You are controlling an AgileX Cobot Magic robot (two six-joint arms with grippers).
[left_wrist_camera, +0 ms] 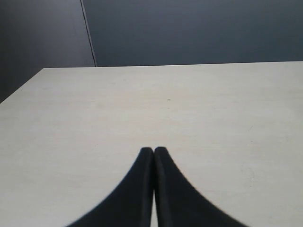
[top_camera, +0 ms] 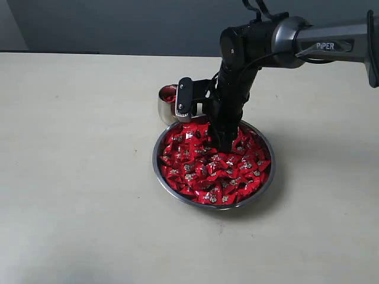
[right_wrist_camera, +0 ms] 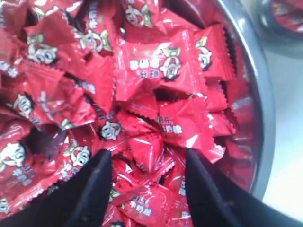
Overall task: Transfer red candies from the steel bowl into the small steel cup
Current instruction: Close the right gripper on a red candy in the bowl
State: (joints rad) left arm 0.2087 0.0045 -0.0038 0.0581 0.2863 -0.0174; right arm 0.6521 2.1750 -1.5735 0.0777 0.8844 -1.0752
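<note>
Red candies (right_wrist_camera: 161, 66) between the jaws of the part-open right gripper (right_wrist_camera: 146, 160), tips apparently among them.

Glossy red candies (right_wrist_camera: 161, 66) printed with white cartoon faces and pale lettering, silver mirror-bright bowl (top_camera: 220, 207), silver cup (top_camera: 164, 112) showing red inside, pale cream worktop (top_camera: 77, 177), black right pincer (right_wrist_camera: 147, 156), black left pincer (left_wrist_camera: 154, 150), dark blue-grey wall (left_wrist_camera: 199, 28).
</note>
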